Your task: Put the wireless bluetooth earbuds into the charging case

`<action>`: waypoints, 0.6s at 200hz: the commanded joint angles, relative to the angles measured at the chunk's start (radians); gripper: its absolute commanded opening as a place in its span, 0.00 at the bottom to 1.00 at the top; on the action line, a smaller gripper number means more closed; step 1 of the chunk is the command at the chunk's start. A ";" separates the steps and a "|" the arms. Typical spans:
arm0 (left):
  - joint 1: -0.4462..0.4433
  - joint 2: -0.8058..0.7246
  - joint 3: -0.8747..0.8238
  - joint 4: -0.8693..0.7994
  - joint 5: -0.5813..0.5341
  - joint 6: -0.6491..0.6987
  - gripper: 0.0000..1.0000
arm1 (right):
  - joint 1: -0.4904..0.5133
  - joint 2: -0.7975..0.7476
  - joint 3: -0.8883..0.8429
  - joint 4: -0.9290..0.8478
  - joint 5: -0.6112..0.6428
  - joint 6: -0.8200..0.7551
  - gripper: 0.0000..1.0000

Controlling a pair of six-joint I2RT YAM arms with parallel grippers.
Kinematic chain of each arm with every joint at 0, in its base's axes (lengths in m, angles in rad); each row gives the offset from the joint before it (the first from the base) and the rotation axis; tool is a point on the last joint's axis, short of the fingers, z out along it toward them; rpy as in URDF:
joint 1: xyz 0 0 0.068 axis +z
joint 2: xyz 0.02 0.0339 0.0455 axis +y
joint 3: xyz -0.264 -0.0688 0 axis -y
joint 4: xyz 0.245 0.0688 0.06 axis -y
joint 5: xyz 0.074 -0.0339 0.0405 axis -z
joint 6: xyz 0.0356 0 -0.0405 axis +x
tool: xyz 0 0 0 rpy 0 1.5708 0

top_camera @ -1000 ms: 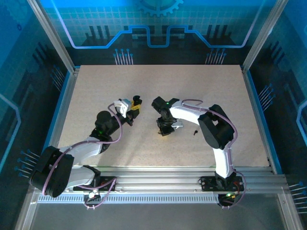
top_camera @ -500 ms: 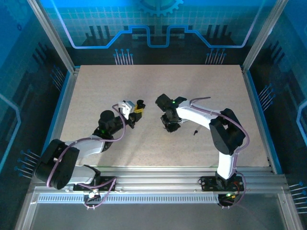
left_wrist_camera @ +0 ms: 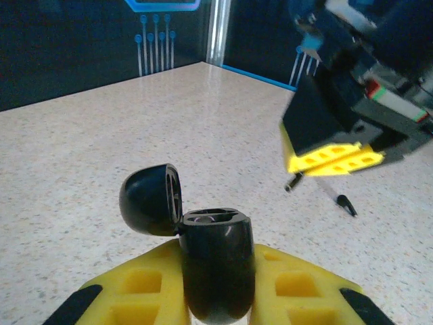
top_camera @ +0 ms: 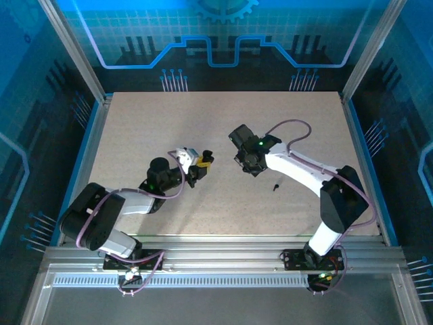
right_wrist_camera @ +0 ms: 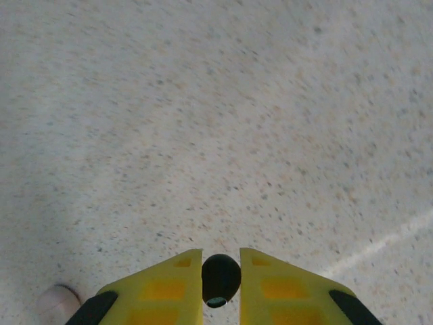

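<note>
Plainly the insertion step is in hand. Toward the near edge of the table [top_camera: 223,220], right of its middle, a loose black earbud [top_camera: 275,185] lies by itself, not yet dealt with. Farther in, about the middle of the table, the left gripper [top_camera: 203,162] is pressed together on the black charging case [left_wrist_camera: 215,261]. The case sits between its yellow fingers [left_wrist_camera: 155,261] with the lid [left_wrist_camera: 150,200] hinged back to one side and the opening exposed. Just beside it to the right, but apart from it, the right gripper [top_camera: 247,161] pinches a black earbud [right_wrist_camera: 221,276] between its fingertips over bare table. At the lower left corner of the right wrist view a pale pink round thing [right_wrist_camera: 57,299] shows blurred, and I cannot tell whether it is a bud or a case. The next move, I judge, calls for the right gripper to carry its earbud across above the open case, turn it to suit the socket, and lower it gently while the left gripper holds steady. A skewed bud could jam or drop. Against a second ago, the right gripper has drawn away from the near edge and to the right, its arm stretched out. The left gripper has swung rightward and a little nearer, and the loose black earbud has not moved.
</note>
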 commanded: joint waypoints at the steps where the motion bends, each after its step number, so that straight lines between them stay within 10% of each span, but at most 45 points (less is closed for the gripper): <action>1: -0.019 0.030 0.016 0.090 0.042 0.001 0.16 | -0.010 -0.046 -0.033 0.081 0.087 -0.174 0.17; 120: -0.094 0.168 0.024 0.319 0.050 0.017 0.15 | 0.035 -0.246 -0.164 0.389 0.068 -0.572 0.17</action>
